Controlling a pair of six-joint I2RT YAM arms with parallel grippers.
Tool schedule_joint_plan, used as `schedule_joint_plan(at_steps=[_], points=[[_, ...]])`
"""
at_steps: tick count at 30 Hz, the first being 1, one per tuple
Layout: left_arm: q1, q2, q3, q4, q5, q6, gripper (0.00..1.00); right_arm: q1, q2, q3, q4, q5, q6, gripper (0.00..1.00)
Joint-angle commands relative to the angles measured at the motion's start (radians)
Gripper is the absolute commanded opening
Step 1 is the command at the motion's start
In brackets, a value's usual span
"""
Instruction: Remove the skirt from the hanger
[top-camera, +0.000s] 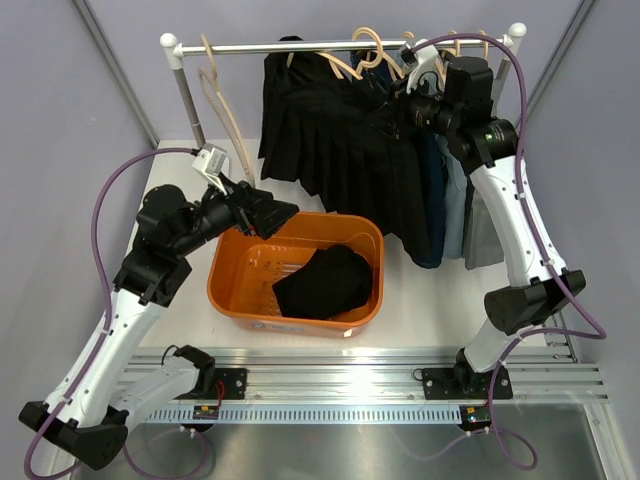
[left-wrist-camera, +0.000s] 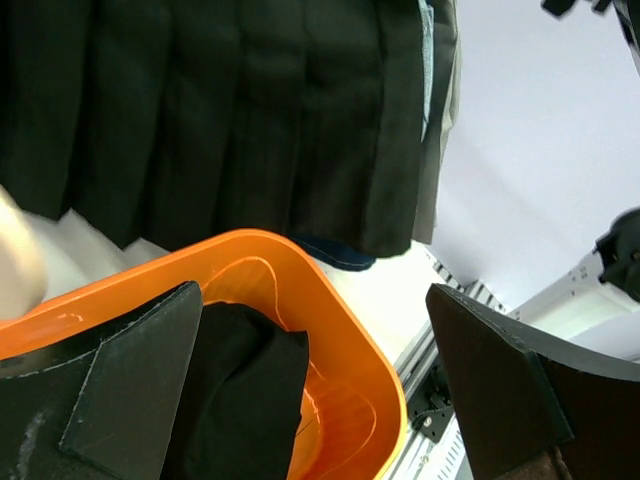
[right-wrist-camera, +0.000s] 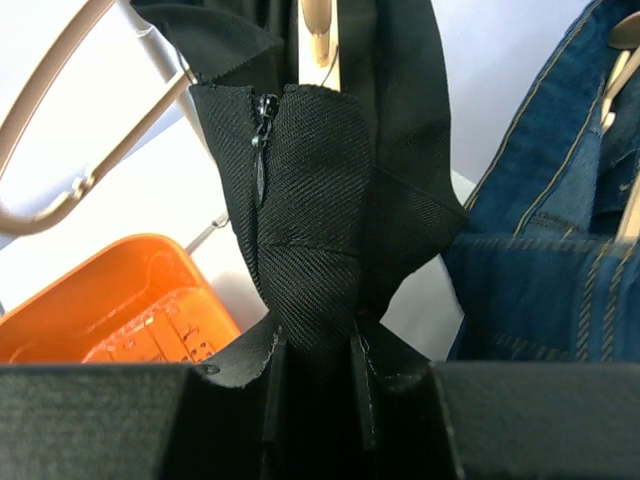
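A black pleated skirt hangs from a wooden hanger on the rail. In the right wrist view its waistband with a zipper is pinched between my right gripper's pads, below the hanger's wood. My right gripper is shut on the skirt's top by the rail. My left gripper is open and empty over the back rim of the orange basket. The left wrist view shows its wide-apart fingers above the basket and the skirt's hem beyond.
A black garment lies in the basket; it also shows in the left wrist view. Denim and grey garments hang right of the skirt. An empty wooden hanger hangs at the rail's left. The rack's posts stand behind.
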Motion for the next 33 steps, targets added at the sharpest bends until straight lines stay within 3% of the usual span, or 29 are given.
schedule_joint_plan(at_steps=[1,14,21,26,33], points=[[-0.006,0.008,0.061,0.05,-0.038,-0.022,0.99,0.0,-0.1,-0.009,0.08,-0.054,-0.042,0.0],[-0.004,0.035,0.101,0.03,-0.103,-0.077,0.99,-0.005,-0.144,-0.061,0.013,-0.018,-0.185,0.0],[-0.004,0.07,0.17,-0.024,-0.186,-0.135,0.99,-0.042,-0.224,-0.124,-0.124,-0.046,-0.308,0.0],[-0.009,0.115,0.222,-0.027,-0.157,-0.152,0.98,-0.077,-0.315,-0.156,-0.245,-0.084,-0.399,0.0],[-0.119,0.27,0.401,-0.145,-0.169,-0.086,0.94,-0.146,-0.453,-0.23,-0.412,-0.103,-0.532,0.0]])
